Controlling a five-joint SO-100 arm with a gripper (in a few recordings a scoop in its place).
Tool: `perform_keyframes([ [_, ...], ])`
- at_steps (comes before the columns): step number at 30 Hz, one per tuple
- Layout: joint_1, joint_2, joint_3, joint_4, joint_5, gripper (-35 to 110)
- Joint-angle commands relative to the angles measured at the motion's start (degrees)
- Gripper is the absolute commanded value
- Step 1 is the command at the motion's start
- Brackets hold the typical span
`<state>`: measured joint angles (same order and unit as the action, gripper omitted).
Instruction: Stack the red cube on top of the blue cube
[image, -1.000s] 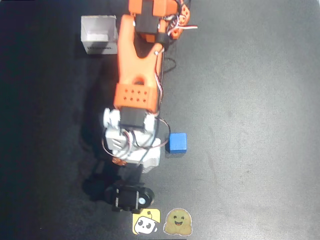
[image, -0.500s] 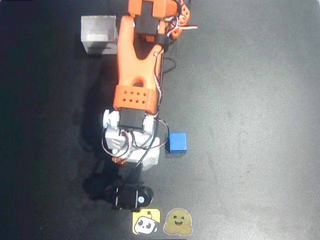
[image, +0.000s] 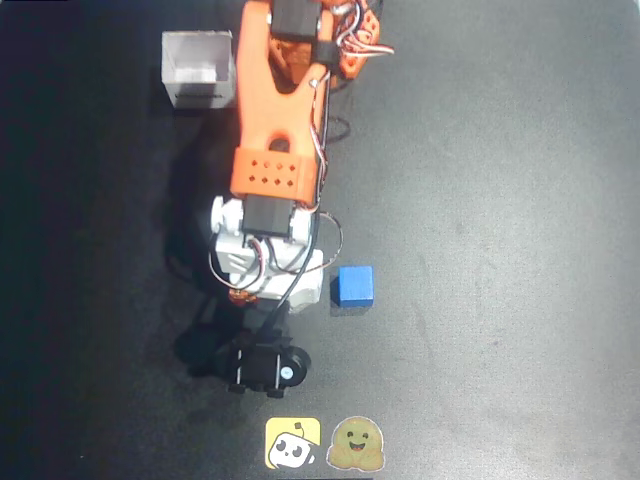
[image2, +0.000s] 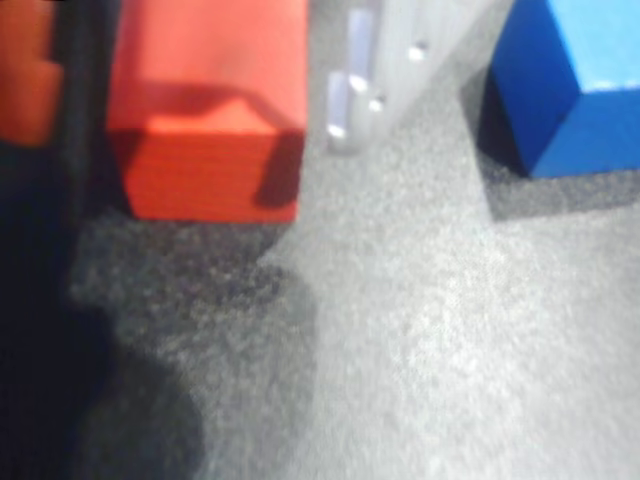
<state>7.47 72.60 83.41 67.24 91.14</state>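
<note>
Seen from above, orange arm (image: 278, 110) stretched down the dark table (image: 500, 200), white wrist section low over the mat, gripper (image: 262, 300) tucked beneath it and largely hidden by wiring. From the wrist camera, red cube (image2: 205, 105) sitting right between the fingers: orange finger at the far left edge on one side, pale grey finger (image2: 365, 70) close against the cube's right face on the other. Resting on the mat, a shadow across its front face. Whether the jaws are actually pressing the cube or merely bracketing it, cannot tell. Blue cube (image: 355, 285) just beside the gripper, on its right in the overhead view, apart from the wrist housing with a narrow strip of mat between; same cube (image2: 570, 80) at the upper right in the wrist view, beyond the grey finger, separated from the red one. Farther up from the gripper, beside the arm's upper link, a white open box (image: 198, 68). Below the gripper, near the bottom edge, a black camera mount and two cartoon stickers (image: 325, 443).
</note>
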Motion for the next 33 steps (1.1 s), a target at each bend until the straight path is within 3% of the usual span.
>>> perform_keyframes([
  [1, 0.2, 4.7, 2.6, -2.4, -0.5, 24],
  [10, 0.3, 5.8, 12.4, -7.6, 1.5, 24],
  [17, 0.7, 7.7, 14.8, -8.3, 1.4, 0],
  [33, -5.0, 20.6, 16.6, -0.3, 2.2, 0],
])
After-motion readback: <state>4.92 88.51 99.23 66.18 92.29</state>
